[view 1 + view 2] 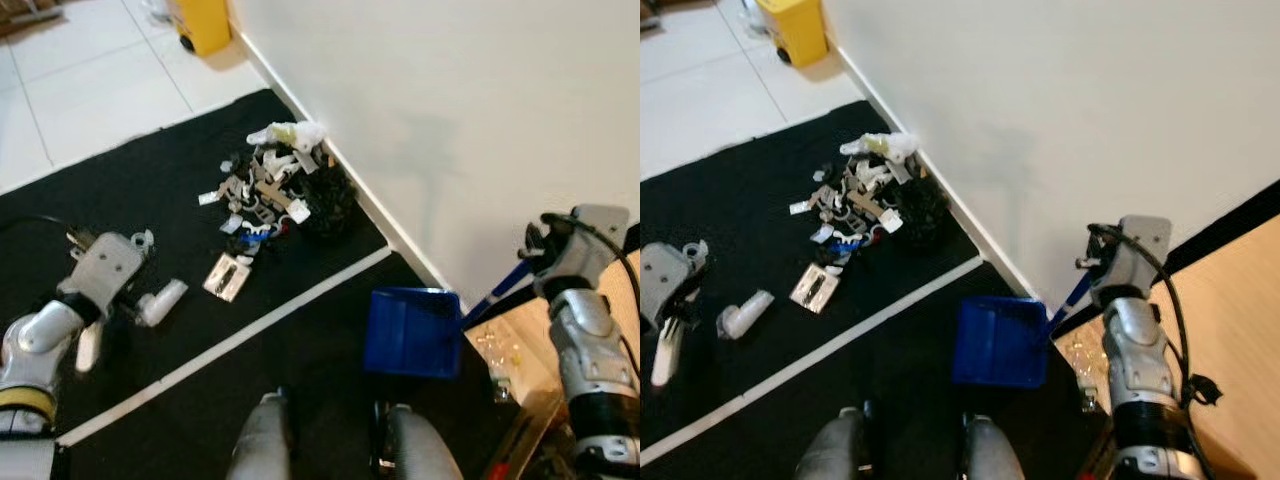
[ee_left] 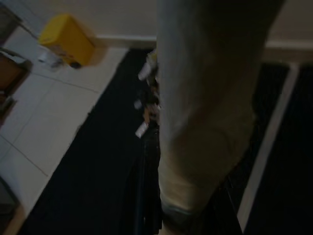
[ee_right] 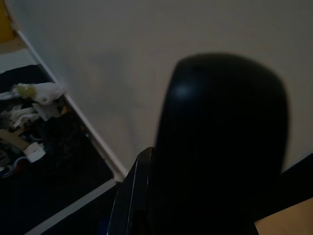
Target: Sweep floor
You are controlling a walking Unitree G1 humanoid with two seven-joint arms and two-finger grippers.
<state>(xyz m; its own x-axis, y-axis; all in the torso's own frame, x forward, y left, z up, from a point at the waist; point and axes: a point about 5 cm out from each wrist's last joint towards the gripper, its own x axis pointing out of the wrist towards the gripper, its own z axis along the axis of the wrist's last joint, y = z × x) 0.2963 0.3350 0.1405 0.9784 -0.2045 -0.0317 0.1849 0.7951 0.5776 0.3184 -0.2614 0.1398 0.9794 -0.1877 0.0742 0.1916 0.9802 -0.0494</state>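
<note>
A pile of litter [image 1: 265, 190], scraps of white paper and plastic, lies on the black mat [image 1: 150, 190] beside the wall's baseboard. A black fuzzy lump [image 1: 330, 200] sits at the pile's right edge. My left gripper [image 1: 135, 300] is low over the mat, left of the pile, shut on a white brush handle [image 1: 160, 300]. This handle is the big pale shape in the left wrist view [image 2: 205, 122]. My right gripper [image 1: 540, 250] is shut on the blue dustpan's handle [image 1: 495, 295]. The blue dustpan [image 1: 412, 330] rests on the mat near the wall.
The white wall [image 1: 460, 120] runs diagonally along the right. A yellow bin [image 1: 203, 22] stands on the white tiles at the far end. A white stripe [image 1: 250, 330] crosses the mat. Small bits [image 1: 500, 350] lie on the wooden floor. My legs [image 1: 265, 440] are at the bottom.
</note>
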